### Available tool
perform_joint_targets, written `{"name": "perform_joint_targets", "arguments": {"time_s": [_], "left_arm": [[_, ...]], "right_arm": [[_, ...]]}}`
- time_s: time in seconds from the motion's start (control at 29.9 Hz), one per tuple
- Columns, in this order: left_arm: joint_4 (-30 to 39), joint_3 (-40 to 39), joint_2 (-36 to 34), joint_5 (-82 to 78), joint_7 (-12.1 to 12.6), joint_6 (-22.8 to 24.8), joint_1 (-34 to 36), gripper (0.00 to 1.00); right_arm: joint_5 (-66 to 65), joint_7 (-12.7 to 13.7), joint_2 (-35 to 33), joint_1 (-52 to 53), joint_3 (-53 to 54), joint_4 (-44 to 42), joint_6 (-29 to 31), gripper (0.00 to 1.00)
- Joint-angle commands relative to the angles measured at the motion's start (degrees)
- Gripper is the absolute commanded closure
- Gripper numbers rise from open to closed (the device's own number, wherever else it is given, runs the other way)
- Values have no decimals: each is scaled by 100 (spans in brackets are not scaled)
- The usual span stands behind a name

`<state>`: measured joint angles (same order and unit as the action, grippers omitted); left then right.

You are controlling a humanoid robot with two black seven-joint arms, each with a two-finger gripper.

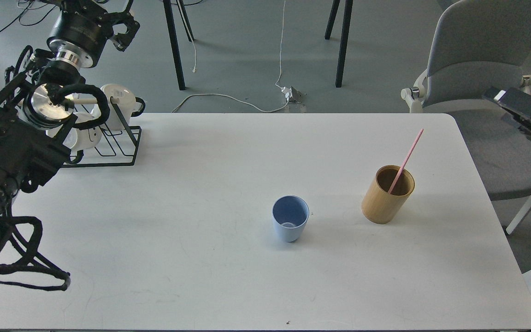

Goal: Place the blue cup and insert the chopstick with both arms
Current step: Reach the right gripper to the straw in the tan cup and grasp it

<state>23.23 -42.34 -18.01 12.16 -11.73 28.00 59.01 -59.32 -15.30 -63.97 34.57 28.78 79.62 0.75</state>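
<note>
The blue cup (290,220) stands upright and empty on the white table (178,240), a little right of the middle. The pink chopstick (408,157) leans up and to the right inside the tan bamboo cylinder (385,200), which stands to the right of the cup. My left gripper (125,33) is raised at the far left above the mug rack, far from the cup, with its fingers apart and nothing between them. My right gripper (500,97) shows only at the right edge, off the table beside the chair; its fingers cannot be told apart.
A black wire rack (118,147) with white mugs (120,99) stands at the table's back left corner, under my left arm. A grey chair (482,60) stands off the right end. Cables and table legs are on the floor behind.
</note>
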Motion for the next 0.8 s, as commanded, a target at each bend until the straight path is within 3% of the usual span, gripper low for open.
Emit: {"name": "perform_joint_targets", "arguments": {"time_s": [0.0, 0.3, 0.5, 0.77], "left_arm": [[-133, -3, 51, 173, -5, 0, -21, 1], [-231, -3, 122, 305, -163, 0, -258, 0], [-231, 15, 78, 305, -155, 0, -303, 0], [-231, 24, 43, 305, -155, 0, -294, 0]], "right_arm": [[-746, -34, 603, 6, -241, -183, -294, 8], [-1959, 106, 1571, 14, -258, -860, -312, 25], [-2022, 115, 1870, 14, -319, -1115, -312, 31], [-2127, 98, 2020, 129, -689, -1168, -303, 59]]}}
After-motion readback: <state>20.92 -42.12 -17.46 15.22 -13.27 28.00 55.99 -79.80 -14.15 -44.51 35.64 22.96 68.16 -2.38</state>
